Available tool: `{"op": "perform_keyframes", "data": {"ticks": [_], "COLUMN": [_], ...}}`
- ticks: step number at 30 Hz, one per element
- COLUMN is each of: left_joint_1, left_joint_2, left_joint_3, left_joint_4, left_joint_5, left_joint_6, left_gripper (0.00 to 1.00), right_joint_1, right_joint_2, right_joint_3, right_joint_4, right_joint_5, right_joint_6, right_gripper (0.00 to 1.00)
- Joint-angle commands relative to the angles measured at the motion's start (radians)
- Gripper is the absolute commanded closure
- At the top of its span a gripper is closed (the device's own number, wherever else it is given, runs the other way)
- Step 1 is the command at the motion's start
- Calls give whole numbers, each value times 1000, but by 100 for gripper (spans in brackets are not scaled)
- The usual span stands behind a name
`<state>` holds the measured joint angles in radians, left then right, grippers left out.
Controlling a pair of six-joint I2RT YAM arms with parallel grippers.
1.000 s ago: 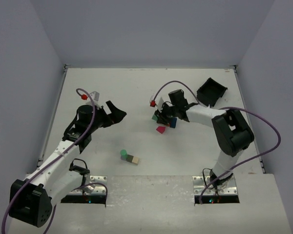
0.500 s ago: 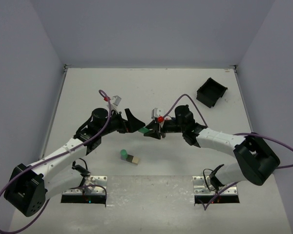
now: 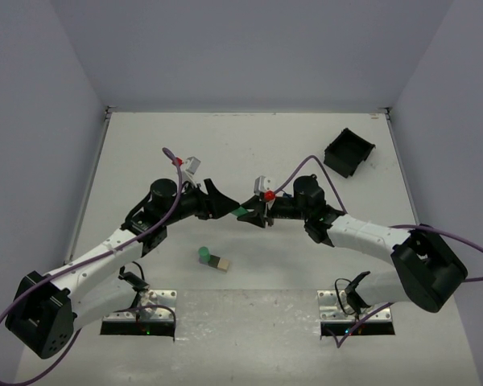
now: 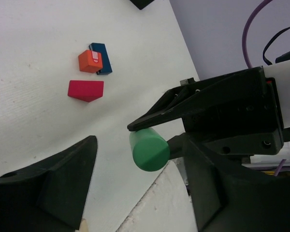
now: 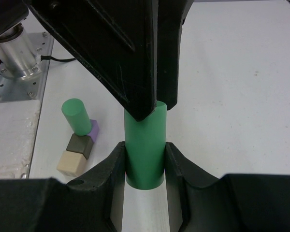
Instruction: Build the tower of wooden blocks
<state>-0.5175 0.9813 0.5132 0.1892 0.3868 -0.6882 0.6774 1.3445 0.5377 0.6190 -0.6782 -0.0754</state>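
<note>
Green cylinder (image 5: 145,130) clamped in right gripper (image 5: 145,147); left gripper (image 4: 137,145) spread wide, straddling it.

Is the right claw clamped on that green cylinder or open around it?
Clamped. In the right wrist view the right gripper has both fingers pressed against the green cylinder, no gap showing.
</note>
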Motion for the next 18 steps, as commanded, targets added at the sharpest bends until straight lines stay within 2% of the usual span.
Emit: {"op": "perform_keyframes", "data": {"ticks": [1,4,10,13,15,16,17,18], "left_joint_1": [-13,-16,-17,-17,-19,-18,-19,-19], "left_joint_2": [-14,-14,-4,2,5,4,1,-4], "left_joint_3": [-9,-12,-9,-5,-1,-2,-5,-7], "left_joint_4": [65,65,65,67,67,67,68,70], "left_joint_5": [25,18,21,24,29,27,20,10], "left_joint_6": [-5,-4,-3,-3,-2,-5,-7,-6], "left_gripper": [40,52,56,65,78,90,98,100], "right_joint_1": [10,13,15,16,16,16,16,16], "right_joint_2": [0,3,9,15,23,30,34,36], "right_joint_3": [55,58,67,75,85,88,88,88], "right_joint_4": [14,9,2,-9,-15,-16,-19,-22], "right_joint_5": [43,44,45,49,62,69,70,63], "right_joint_6": [-18,-16,-17,-22,-22,-22,-28,-33], "right_gripper": [81,81,81,81,81,81,81,80]}}
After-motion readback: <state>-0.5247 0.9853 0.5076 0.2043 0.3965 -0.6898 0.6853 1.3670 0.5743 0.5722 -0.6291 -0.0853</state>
